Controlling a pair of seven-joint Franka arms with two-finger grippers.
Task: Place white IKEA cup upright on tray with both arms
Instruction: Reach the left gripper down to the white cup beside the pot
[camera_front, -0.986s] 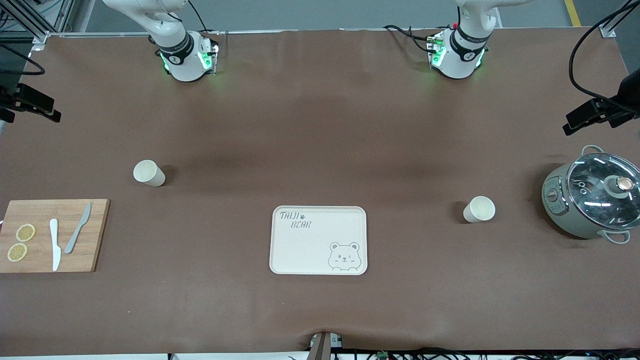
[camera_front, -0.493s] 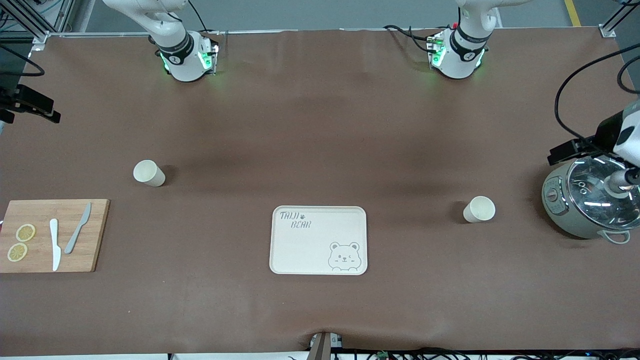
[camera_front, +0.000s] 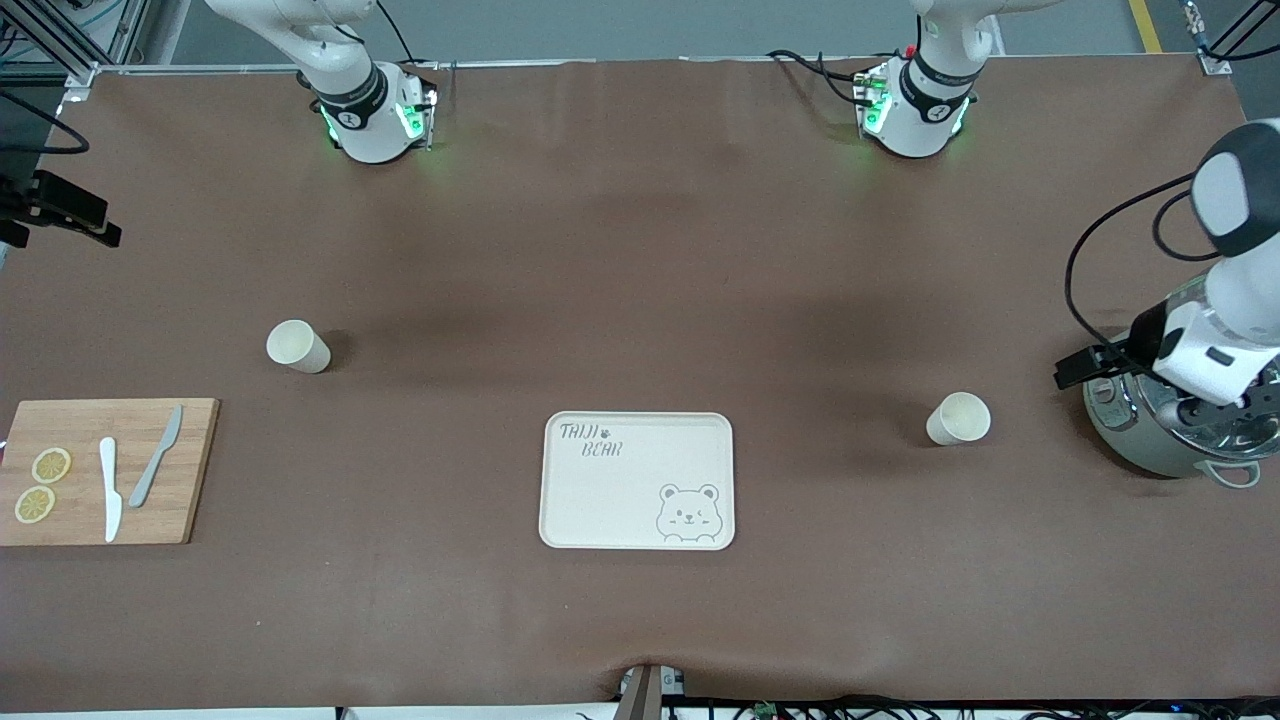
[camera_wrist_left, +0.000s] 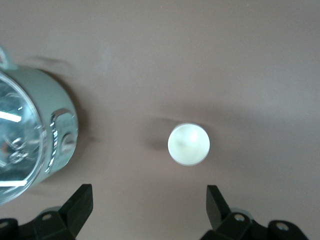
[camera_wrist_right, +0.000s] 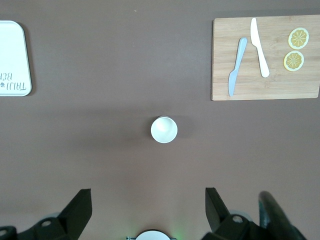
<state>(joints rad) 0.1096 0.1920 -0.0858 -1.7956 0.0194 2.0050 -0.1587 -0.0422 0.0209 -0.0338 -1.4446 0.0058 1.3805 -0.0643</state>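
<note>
1. L gripper (camera_wrist_left: 147, 207) is hanging over the pot (camera_front: 1170, 430), fingers wide, holding nothing.
2. R gripper (camera_wrist_right: 147, 210) is waiting up high, wide too.
3. Cups (camera_front: 958, 418) (camera_front: 297, 346) are standing upright off the tray (camera_front: 637, 480), one toward each arm's end.

desk (camera_front: 640, 250) brown | on it: tray (camera_front: 637, 481), two cups (camera_front: 297, 346) (camera_front: 958, 418), cutting board (camera_front: 105, 471), cooker pot (camera_front: 1165, 420) under left end effector (camera_front: 1085, 365)

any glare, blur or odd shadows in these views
Left wrist view: soft focus overall, white streaks of glare on the pot's glass lid, a faint shadow beside the cup. Right wrist view: sharp, evenly lit, cup casts a faint shadow. Front view: green base lights glow on the brown table cover, with broad dim shadow bands.
</note>
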